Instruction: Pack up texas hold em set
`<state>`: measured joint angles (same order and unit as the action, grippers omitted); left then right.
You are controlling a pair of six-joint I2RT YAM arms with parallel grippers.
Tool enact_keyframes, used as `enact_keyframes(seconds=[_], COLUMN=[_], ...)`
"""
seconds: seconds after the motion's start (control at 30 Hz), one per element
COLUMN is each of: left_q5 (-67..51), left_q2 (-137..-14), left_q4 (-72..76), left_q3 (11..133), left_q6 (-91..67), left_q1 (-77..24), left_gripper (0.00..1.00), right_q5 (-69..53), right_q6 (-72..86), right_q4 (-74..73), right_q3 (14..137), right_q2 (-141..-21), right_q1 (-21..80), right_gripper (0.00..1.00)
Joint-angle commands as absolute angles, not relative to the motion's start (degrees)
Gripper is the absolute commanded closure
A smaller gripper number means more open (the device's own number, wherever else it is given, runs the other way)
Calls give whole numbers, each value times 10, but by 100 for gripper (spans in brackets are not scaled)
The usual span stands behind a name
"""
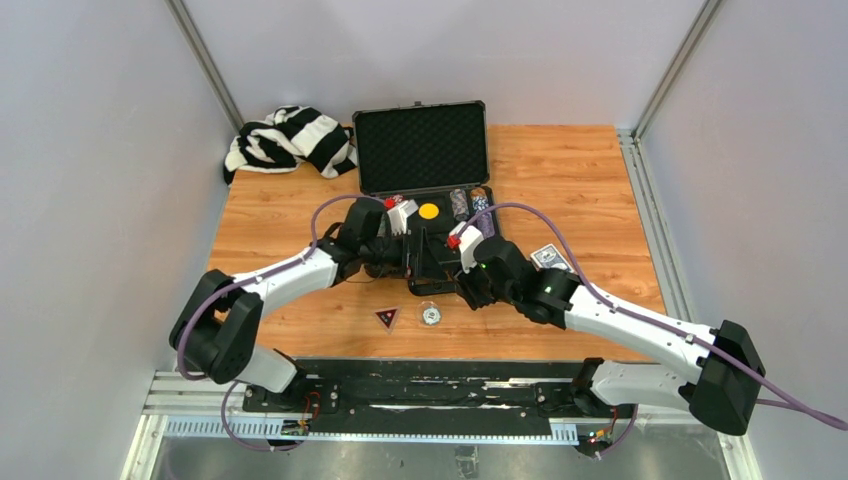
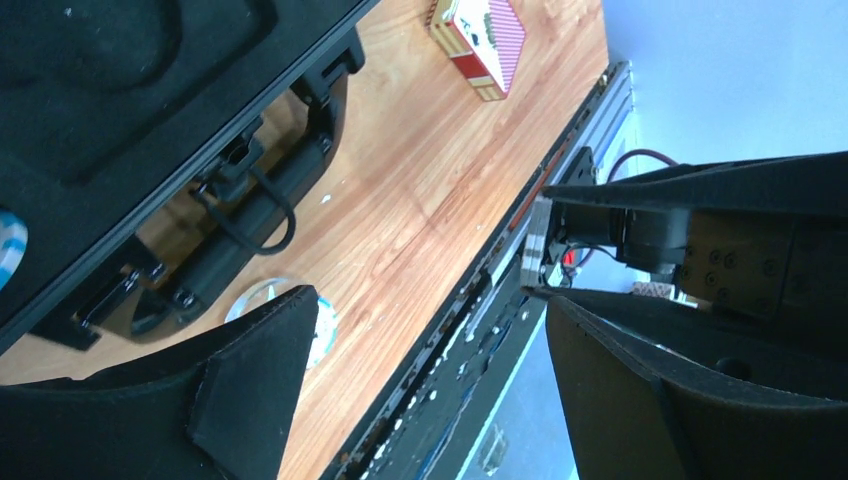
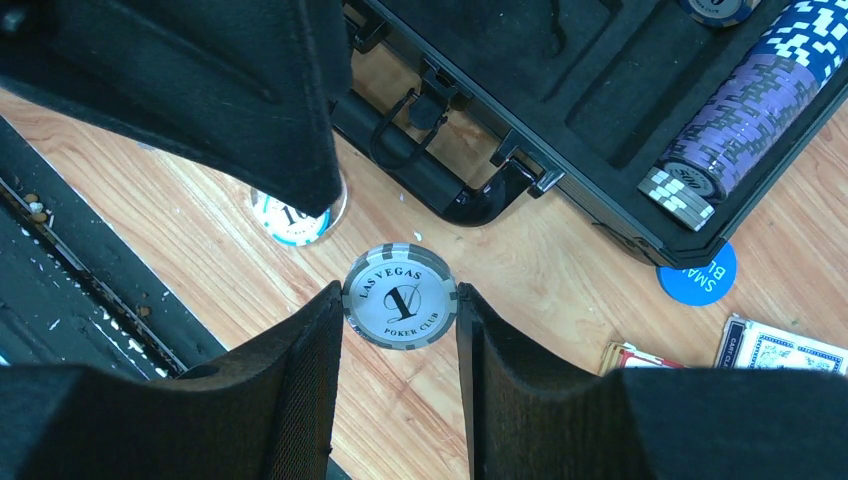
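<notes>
The black case (image 1: pixel 420 150) lies open at the table's back, its foam lid up. Its base holds a yellow disc (image 1: pixel 428 211) and chip stacks (image 1: pixel 470 203), which also show in the right wrist view (image 3: pixel 720 130). My right gripper (image 3: pixel 400 310) is shut on a grey-and-white "1" poker chip (image 3: pixel 400 297), held on edge above the wood just in front of the case. A white-and-blue "10" chip (image 3: pixel 295 222) lies on the table beside it. My left gripper (image 2: pixel 430 340) is open and empty over that chip (image 2: pixel 322 330), near the case handle (image 2: pixel 240 220).
A blue-backed deck (image 1: pixel 548 257) lies right of the case, with a blue disc (image 3: pixel 697 275) and a red-striped card box (image 2: pixel 478 40) near it. A small dark triangular piece (image 1: pixel 387 318) lies near the front edge. A striped cloth (image 1: pixel 290 140) sits at the back left.
</notes>
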<state>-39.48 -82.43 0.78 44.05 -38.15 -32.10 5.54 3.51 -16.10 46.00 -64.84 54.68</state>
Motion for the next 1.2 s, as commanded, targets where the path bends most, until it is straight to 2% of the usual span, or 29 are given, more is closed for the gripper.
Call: enact_keyframes(seconds=[0.0, 0.43, 0.87, 1.17], left_q5=[-415, -417, -437, -447], left_q2=[-846, -879, -894, -900], left_q4=[32, 56, 68, 76], left_q3=[466, 490, 495, 495], left_q6=[-398, -414, -415, -426], left_q1=[-336, -381, -392, -396], left_gripper=[12, 19, 44, 56], right_q5=[49, 35, 36, 33], right_q6=[31, 30, 32, 30], right_q4=[-147, -143, -144, -144], right_q3=[451, 457, 459, 460], right_q2=[-644, -642, -637, -639], right_q1=[564, 574, 574, 575], right_gripper=[58, 56, 56, 56])
